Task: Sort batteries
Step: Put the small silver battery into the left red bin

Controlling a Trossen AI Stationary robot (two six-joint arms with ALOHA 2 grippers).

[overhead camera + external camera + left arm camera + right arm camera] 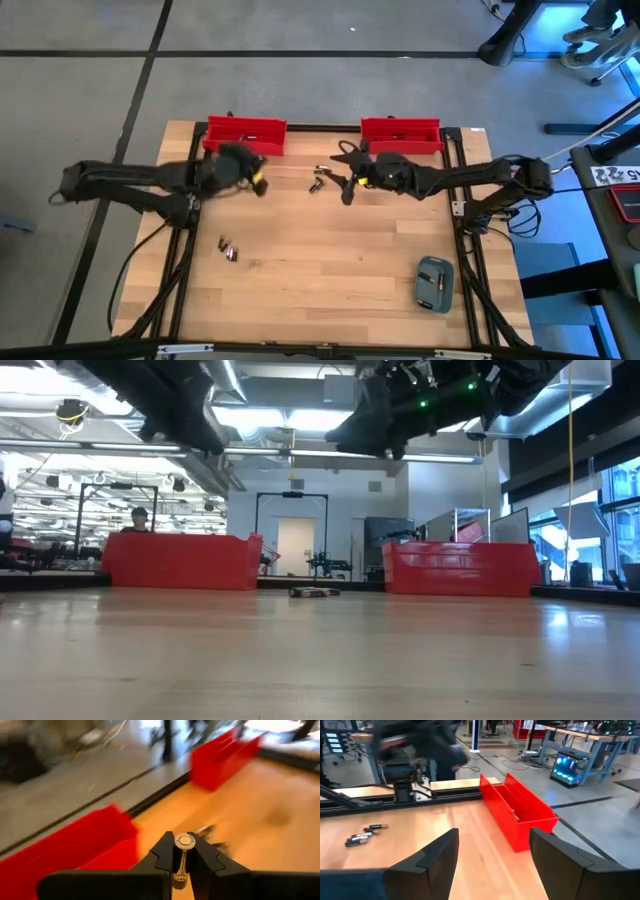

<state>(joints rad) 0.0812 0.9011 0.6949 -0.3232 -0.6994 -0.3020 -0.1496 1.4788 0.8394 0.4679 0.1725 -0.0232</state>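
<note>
In the left wrist view, my left gripper (184,851) is shut on one small battery (182,862). It hangs above the table just in front of the left red bin (245,134), where the high view also shows this gripper (258,183). My right gripper (493,837) stands open with nothing between its fingers. It is over the table's far middle (343,172), beside the right red bin (400,133). A few loose batteries (319,181) lie on the wood below it. Others (230,250) lie nearer the left front. My left gripper pinches the battery between its two fingers. The battery lies along the gap, and its round silvery end (184,840) stands out at the fingertips. The fingers slant a little downward. The battery is lifted clear of the table.
A grey-blue case (435,283) lies at the near right of the wooden table (330,290). Both red bins stand along the far edge (180,560), (460,568). In the low view the loose batteries (312,592) lie between the bins. Black rails run along the table's sides.
</note>
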